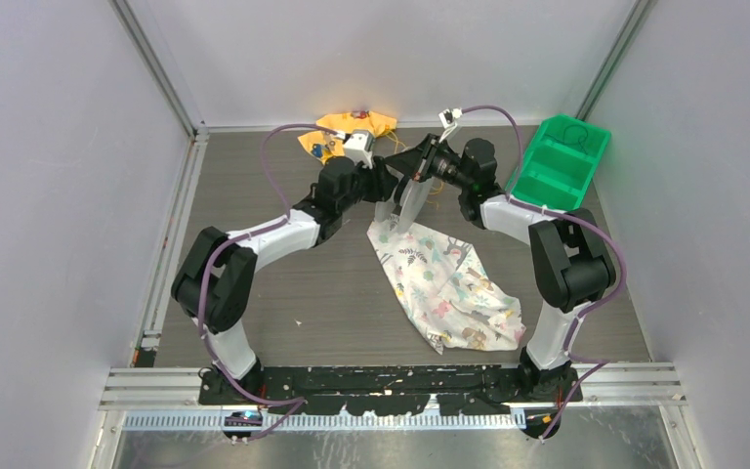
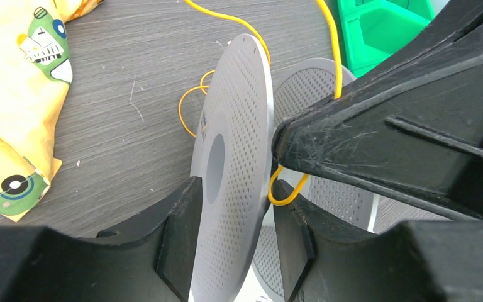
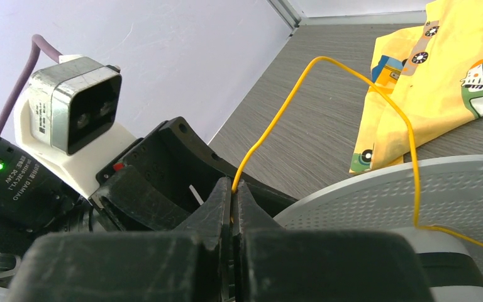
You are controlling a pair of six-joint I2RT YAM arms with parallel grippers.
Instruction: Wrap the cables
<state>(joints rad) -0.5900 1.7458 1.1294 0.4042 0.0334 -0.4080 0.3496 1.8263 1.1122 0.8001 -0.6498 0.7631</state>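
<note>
Only wrist cams show it: right gripper [image 3: 234,189] clamps cable [image 3: 327,69]; left gripper [image 2: 234,189] part-open astride spool [image 2: 239,107] flange, 12 o'clock on table [image 1: 332,283].

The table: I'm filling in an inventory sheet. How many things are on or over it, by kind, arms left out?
Cloths: 2, a yellow printed cloth and a white patterned cloth
Bins: 1, the green bin
Spools: 1, the grey spool
Cables: 1, the yellow cable
Total: 5
</note>
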